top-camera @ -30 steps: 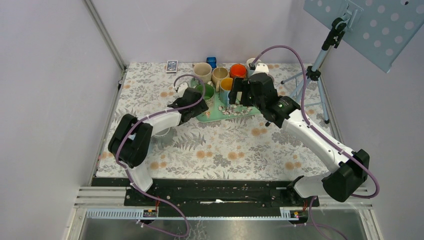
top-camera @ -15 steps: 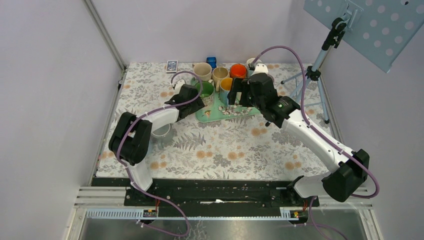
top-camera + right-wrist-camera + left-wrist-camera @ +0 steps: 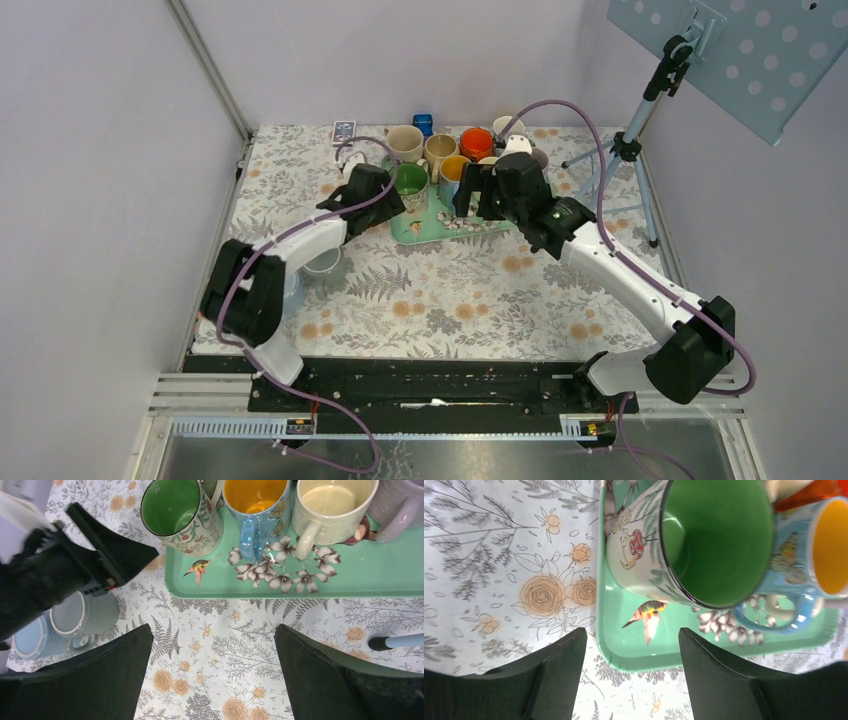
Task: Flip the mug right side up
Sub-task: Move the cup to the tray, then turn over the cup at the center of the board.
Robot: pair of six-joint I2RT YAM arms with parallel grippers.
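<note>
left fingers (image 3: 558, 672) spread, right fingers (image 3: 320, 680) spread

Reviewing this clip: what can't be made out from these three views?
Lilac mug: cut off by the right wrist view's corner, mostly behind the right arm from above; upright or inverted, cannot tell.
Light blue mug: partly under the left arm in both those views.
Card at the back: too small to read, top view.

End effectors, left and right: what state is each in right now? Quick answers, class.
Left end effector: open, holding nothing.
Right end effector: open, holding nothing.
</note>
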